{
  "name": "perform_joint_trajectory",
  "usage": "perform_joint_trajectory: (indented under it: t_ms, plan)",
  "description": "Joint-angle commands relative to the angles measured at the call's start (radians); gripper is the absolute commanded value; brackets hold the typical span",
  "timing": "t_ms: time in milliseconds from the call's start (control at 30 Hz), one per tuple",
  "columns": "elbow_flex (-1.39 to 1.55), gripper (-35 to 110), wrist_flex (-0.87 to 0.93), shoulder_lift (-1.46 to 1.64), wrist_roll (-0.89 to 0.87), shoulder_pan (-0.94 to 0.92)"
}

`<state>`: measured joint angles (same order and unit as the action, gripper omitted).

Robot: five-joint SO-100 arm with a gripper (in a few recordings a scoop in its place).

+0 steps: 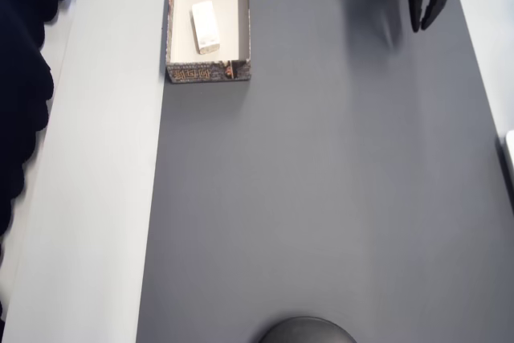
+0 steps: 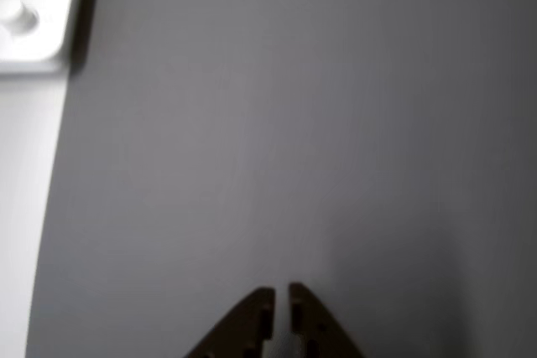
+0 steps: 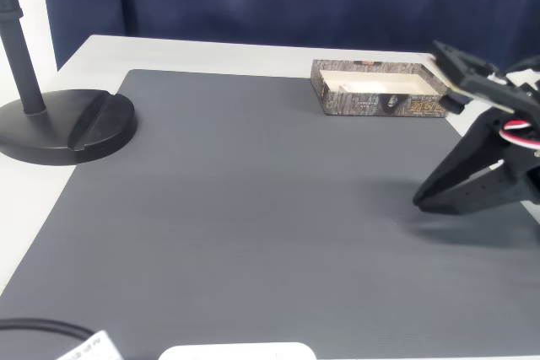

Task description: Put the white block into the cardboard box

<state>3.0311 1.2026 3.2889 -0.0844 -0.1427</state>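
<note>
**Block already in the box, pincer empty and drawn away**

The black two-finger pincer (image 2: 280,298) has its tips drawn almost together with only a thin slit between them, and nothing is held; in the wrist view it pokes in at 6 o'clock over bare dark grey mat (image 2: 277,123). In the overhead view the same pincer (image 1: 428,18) hangs down from the 1 o'clock corner, well apart from the task's things. In the fixed view the pincer (image 3: 424,198) sits at 3 o'clock, its tips low over the mat.

Outward from there, the long shallow cardboard box with cream inside and mottled brown-grey printed walls (image 1: 207,72) lies at 11 o'clock in the overhead view, at the mat's edge. The small white rectangular block with rounded corners (image 1: 206,26) rests flat on the box floor, slightly askew, near the left wall. In the fixed view the box (image 3: 380,104) is at 1 o'clock, beyond the arm; its near wall hides all but the top of the block.

By my judgement the placing is done and the step in hand is the retreat. The next move asks for little: settle the arm at rest, clear of the box.
</note>
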Motion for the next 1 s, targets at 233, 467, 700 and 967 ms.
perform_joint_trajectory:
  t_ms: [233, 467, 700, 967]
  plan:
    - [0.055, -2, -0.008, 0.034, 0.029, 0.049]
    - [0.061, -2, 0.124, 0.035, 0.097, 0.072]
    - [0.061, -2, 0.124, 0.035, 0.095, 0.072]
    - [0.061, -2, 0.124, 0.035, 0.100, 0.072]
